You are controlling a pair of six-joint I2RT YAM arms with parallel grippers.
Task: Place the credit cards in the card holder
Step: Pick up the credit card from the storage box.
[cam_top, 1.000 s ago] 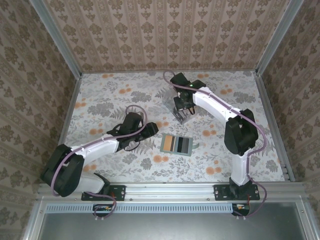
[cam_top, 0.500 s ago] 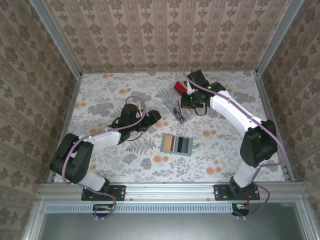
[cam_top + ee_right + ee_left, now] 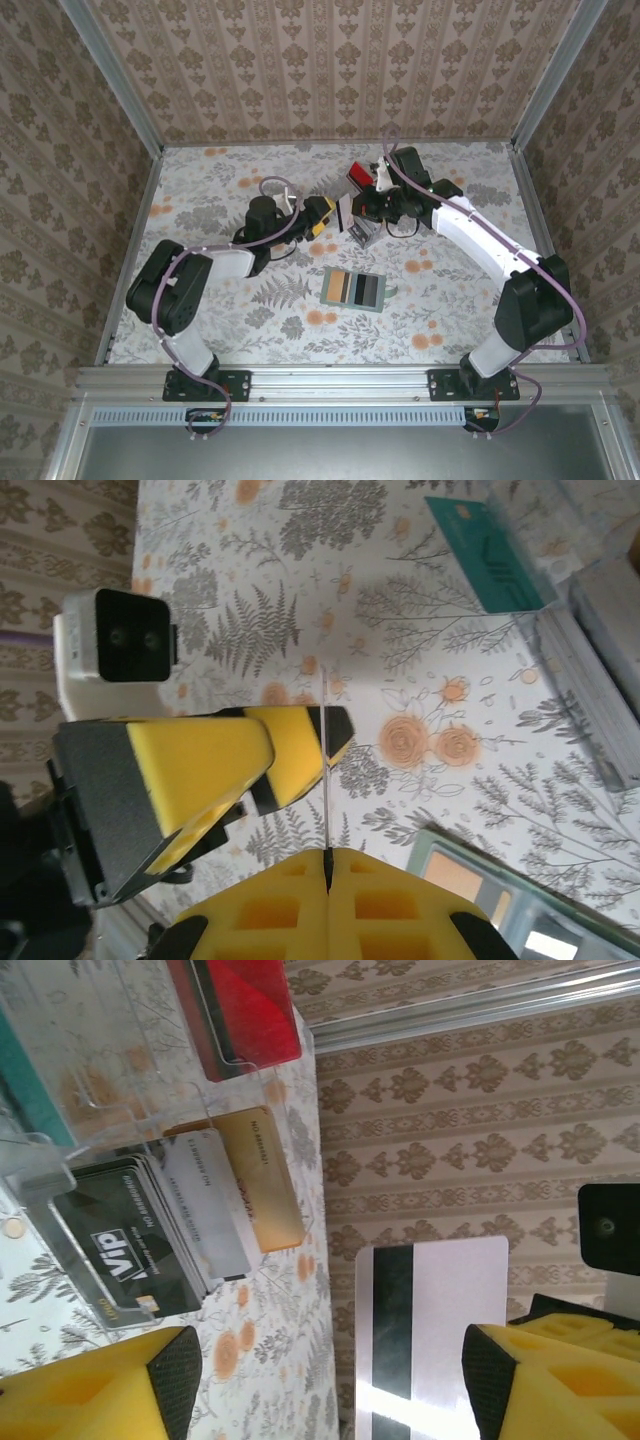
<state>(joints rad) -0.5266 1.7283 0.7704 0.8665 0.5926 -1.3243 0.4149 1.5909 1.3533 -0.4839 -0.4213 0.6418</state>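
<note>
The left tool (image 3: 322, 212), spread, has swung to upper centre, straddling the white black-striped plastic card (image 3: 430, 1340) pinched by the right tool (image 3: 327, 858); a handover seems next.

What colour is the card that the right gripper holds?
White card with a black stripe, best in the left wrist view.
</note>
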